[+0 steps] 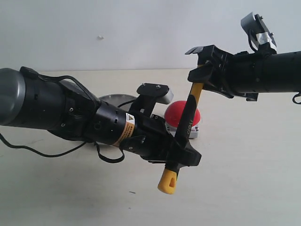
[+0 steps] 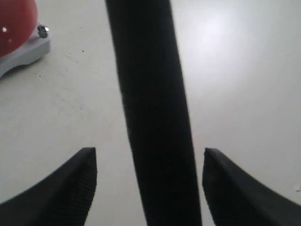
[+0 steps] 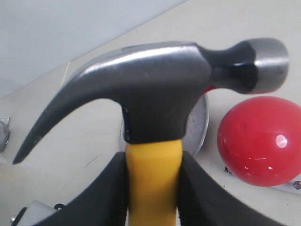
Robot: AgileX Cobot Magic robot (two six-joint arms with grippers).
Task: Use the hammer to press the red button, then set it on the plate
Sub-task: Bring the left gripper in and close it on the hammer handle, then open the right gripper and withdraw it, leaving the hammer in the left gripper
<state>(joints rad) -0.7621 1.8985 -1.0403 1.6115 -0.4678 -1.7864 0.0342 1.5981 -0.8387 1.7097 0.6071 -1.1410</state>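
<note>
Steel, dark and smooth, forms the curved claw head of the hammer (image 3: 155, 94), which hangs tilted above the pale table (image 1: 244, 179). The right gripper (image 3: 153, 188) clamps its yellow neck just under the head. The textured black handle passes between the spread fingers of the left gripper (image 2: 149, 162), untouched. The glossy red dome button (image 1: 175, 114) sits behind the handle, and the brushed-metal plate (image 1: 112, 98) peeks out behind the left arm.
</note>
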